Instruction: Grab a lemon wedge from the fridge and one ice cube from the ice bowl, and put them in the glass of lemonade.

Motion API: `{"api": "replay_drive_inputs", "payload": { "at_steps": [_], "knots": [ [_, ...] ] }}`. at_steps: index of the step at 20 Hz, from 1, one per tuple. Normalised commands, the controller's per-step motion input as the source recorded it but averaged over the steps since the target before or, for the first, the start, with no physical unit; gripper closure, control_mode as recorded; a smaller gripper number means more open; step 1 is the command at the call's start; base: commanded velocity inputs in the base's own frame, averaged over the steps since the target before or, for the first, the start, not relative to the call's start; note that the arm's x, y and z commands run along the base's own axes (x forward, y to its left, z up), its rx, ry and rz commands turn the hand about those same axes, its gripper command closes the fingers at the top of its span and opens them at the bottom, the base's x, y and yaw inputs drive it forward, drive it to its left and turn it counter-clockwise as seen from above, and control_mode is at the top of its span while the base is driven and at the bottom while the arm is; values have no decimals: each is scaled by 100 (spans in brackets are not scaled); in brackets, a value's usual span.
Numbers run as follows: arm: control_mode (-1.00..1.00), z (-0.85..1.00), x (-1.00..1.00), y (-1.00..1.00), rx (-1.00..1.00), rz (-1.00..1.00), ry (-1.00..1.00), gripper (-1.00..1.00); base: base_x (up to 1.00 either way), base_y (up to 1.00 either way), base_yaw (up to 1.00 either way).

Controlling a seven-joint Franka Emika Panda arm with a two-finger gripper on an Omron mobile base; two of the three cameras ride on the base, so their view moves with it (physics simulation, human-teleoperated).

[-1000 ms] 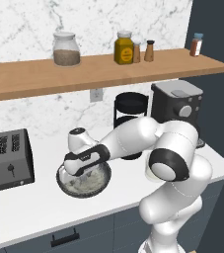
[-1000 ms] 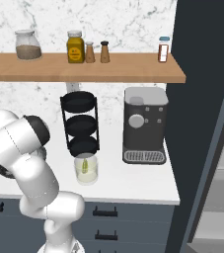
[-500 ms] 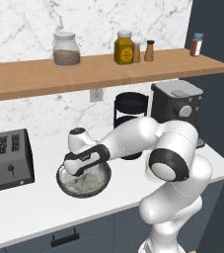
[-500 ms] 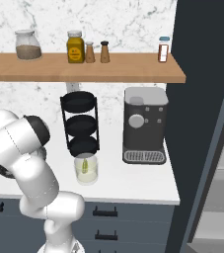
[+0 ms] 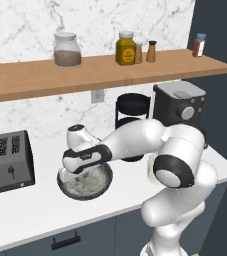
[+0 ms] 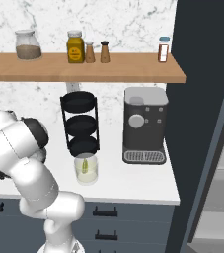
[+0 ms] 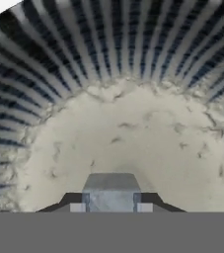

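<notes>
Ice cube [image 7: 111, 185]: pale grey block low in the ice bowl [image 5: 65, 186], left part of counter [image 5: 35, 210]
Gripper [image 7: 111, 201]: down inside the bowl – finger tips [image 7: 71, 198] pinching the cube from both sides
Glass of lemonade [image 6: 86, 170]: right of the bowl, near counter edge – lemon wedge [image 6: 85, 165] already in it
Next move, my guess: lift clear of rim, carry cube right to the glass

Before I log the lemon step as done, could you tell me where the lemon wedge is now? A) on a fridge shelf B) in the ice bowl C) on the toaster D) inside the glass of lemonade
D: the right base view shows the lemon wedge inside the glass of lemonade.
</notes>
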Motion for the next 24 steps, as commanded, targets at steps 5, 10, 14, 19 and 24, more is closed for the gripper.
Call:
{"api": "replay_drive_inputs", "payload": {
  "at_steps": [5, 10, 14, 19, 24],
  "knots": [
    [-100, 87, -5, 0, 0, 0, -2, 100, 0, 0, 0],
    [-100, 35, -35, -3, 13, 0, -12, 100, 0, 0, 0],
    [-100, 26, -31, -1, 10, 0, -11, 100, 0, 0, 0],
    [-100, 33, -33, -26, 12, 0, -9, 100, 0, 0, 0],
    [-100, 96, -8, -57, 2, 0, 0, 100, 0, 0, 0]
  ]
}}
